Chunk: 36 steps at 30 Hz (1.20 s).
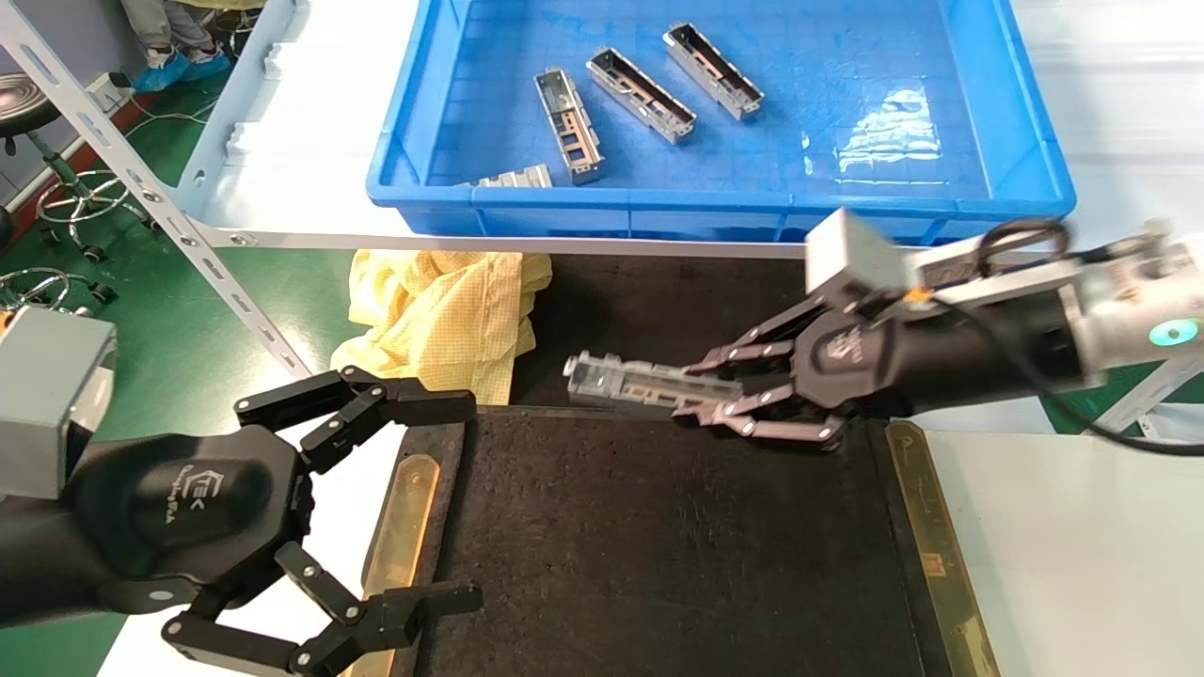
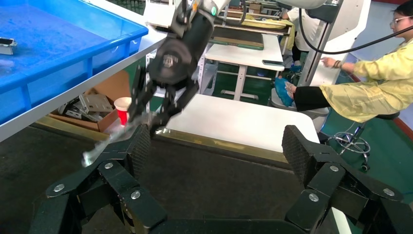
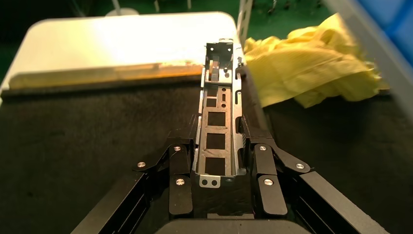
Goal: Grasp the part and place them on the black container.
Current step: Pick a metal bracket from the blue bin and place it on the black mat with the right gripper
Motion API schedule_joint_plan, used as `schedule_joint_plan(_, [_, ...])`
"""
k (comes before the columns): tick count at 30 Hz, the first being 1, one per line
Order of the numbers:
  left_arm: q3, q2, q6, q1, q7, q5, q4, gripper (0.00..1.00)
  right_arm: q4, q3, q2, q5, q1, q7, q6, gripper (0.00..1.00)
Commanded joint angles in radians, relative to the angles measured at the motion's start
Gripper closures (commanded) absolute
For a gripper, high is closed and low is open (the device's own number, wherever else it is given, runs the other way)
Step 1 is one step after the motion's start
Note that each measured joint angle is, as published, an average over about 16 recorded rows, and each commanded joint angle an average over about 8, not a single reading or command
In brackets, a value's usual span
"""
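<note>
Left end effector (image 1: 442, 503) gapes idle; right end effector (image 1: 705, 395) clamps one part (image 1: 640, 384).

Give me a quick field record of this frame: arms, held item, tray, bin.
right gripper: shut on the part, holding it lengthwise above the far edge of the black tray
left gripper: open, idle by the tray's left rim
tray contents: no parts seen on it
blue bin: on the white table behind the tray; three loose parts inside, a fourth showing at its front wall
other: yellow cloth beyond the tray's far left corner
</note>
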Motion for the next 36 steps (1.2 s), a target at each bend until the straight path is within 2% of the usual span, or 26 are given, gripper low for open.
schedule_joint_plan(1, [0.000,0.000,0.000,0.000,0.000,0.000,0.000,0.00,-0.026,-0.021,-0.026,-0.010,-0.003,-0.029,0.001,1.00])
schedule_joint_plan(11, [0.000,0.000,0.000,0.000,0.000,0.000,0.000,0.00,-0.181,-0.060,-0.144,-0.023,-0.052,-0.159,0.024,1.00])
schedule_joint_plan(22, [0.000,0.000,0.000,0.000,0.000,0.000,0.000,0.00,-0.323,-0.059,-0.267,-0.017,-0.109,-0.268,0.099,1.00])
schedule_joint_plan(29, [0.000,0.000,0.000,0.000,0.000,0.000,0.000,0.00,-0.360,-0.052,-0.329,-0.007,-0.151,-0.310,0.166,1.00])
schedule_joint_plan(36, [0.000,0.000,0.000,0.000,0.000,0.000,0.000,0.00,-0.320,-0.043,-0.350,0.017,-0.196,-0.309,0.242,1.00])
